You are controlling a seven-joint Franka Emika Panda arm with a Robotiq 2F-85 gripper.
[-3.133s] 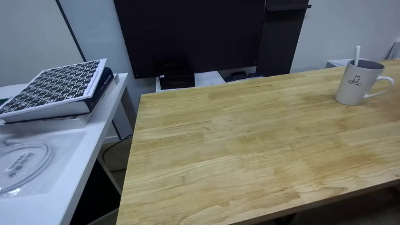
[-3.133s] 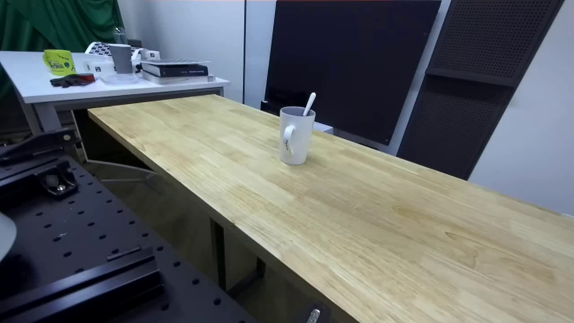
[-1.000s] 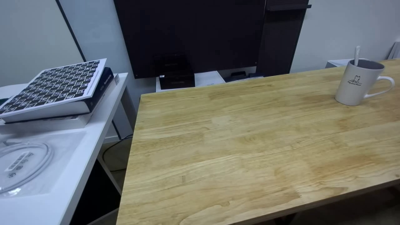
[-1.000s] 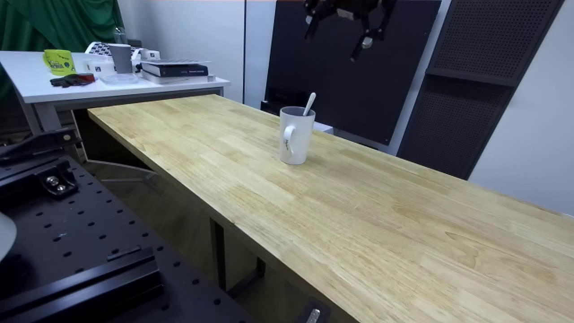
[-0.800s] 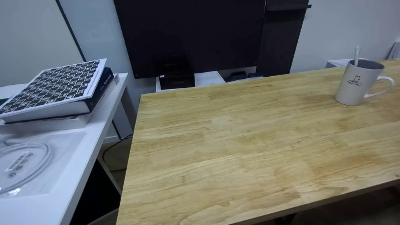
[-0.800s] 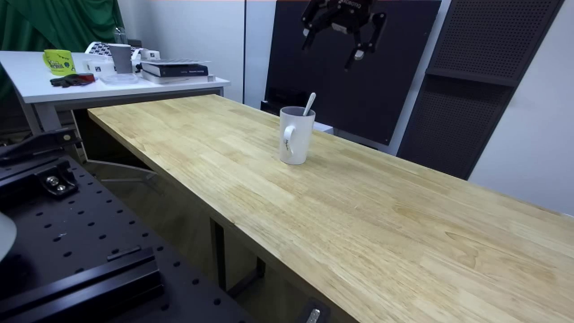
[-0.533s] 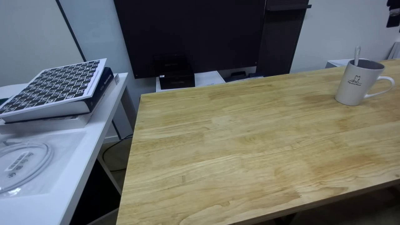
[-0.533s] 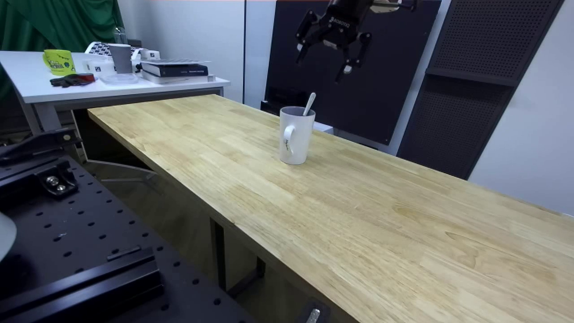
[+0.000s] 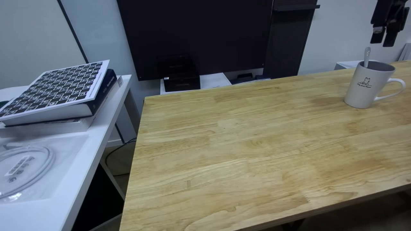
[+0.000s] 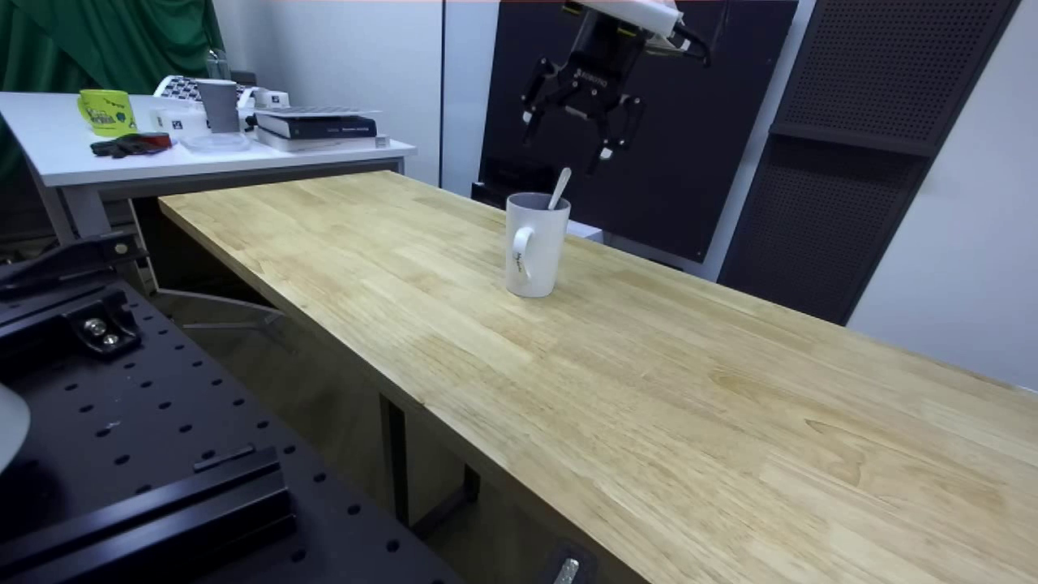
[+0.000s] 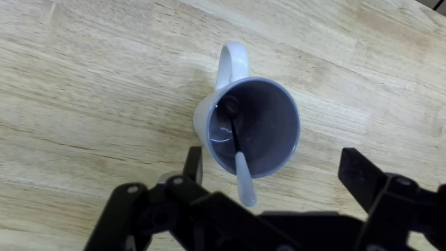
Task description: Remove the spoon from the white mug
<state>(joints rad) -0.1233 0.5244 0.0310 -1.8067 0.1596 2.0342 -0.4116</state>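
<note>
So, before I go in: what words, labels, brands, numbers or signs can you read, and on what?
"ROBOTIQ": on the end effector, small but readable.
White mug: lettering under a small drawing, too small to read.
Yellow-green mug: print too small to read.
Dark book: spine lettering too blurred.
Cable packet label: too blurred.
Any other marks: too small.

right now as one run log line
end effector: open | spoon: leaning in white mug | white mug: upright on table | removal: pending

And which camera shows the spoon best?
The wrist view: looking into the mug, it shows the spoon from pale top to dim lower end. Both exterior views show only its upper part; the mug hides the rest.
</note>
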